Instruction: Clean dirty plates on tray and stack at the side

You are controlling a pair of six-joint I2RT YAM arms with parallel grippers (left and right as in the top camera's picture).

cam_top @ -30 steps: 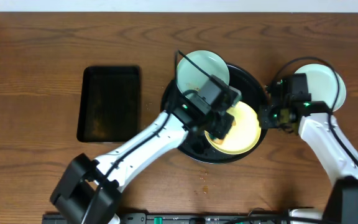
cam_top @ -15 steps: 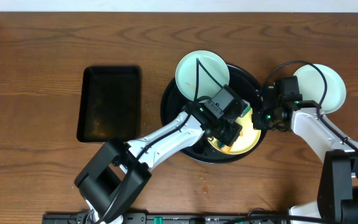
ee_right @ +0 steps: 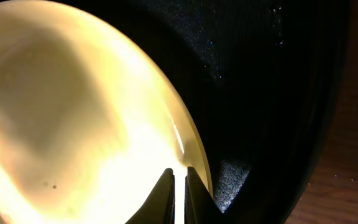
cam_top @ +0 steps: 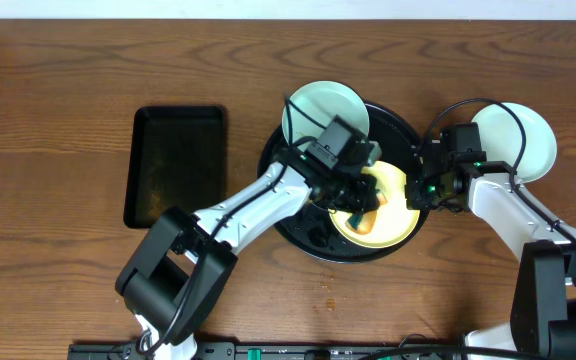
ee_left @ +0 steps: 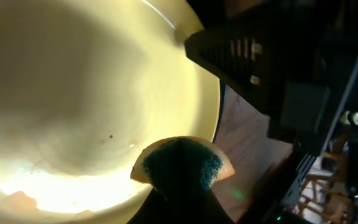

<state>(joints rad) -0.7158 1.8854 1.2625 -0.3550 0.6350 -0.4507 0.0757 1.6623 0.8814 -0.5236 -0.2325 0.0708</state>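
Observation:
The pale yellow plate (cam_top: 393,205) lies on the right side of the round black tray (cam_top: 288,195). My left gripper (cam_top: 356,207) is shut on a yellow sponge with a blue-green scrub face (cam_top: 364,223) and presses it on the yellow plate; the left wrist view shows the sponge (ee_left: 182,163) on the plate (ee_left: 73,93), which has small brown specks. My right gripper (cam_top: 416,192) is shut at the yellow plate's right rim, with its fingertips just inside the plate's edge (ee_right: 73,124). One mint plate (cam_top: 325,110) rests on the tray's far rim. Another mint plate (cam_top: 518,140) lies on the table at the right.
A rectangular black tray (cam_top: 176,165) lies on the table to the left. A few crumbs (cam_top: 329,290) lie on the wood in front of the round tray. The round tray's black floor (ee_right: 278,93) shows beside the plate in the right wrist view.
My left gripper has moved the sponge across the yellow plate, first toward the front, then back up and left. The right gripper has come down to the plate's rim and shut.

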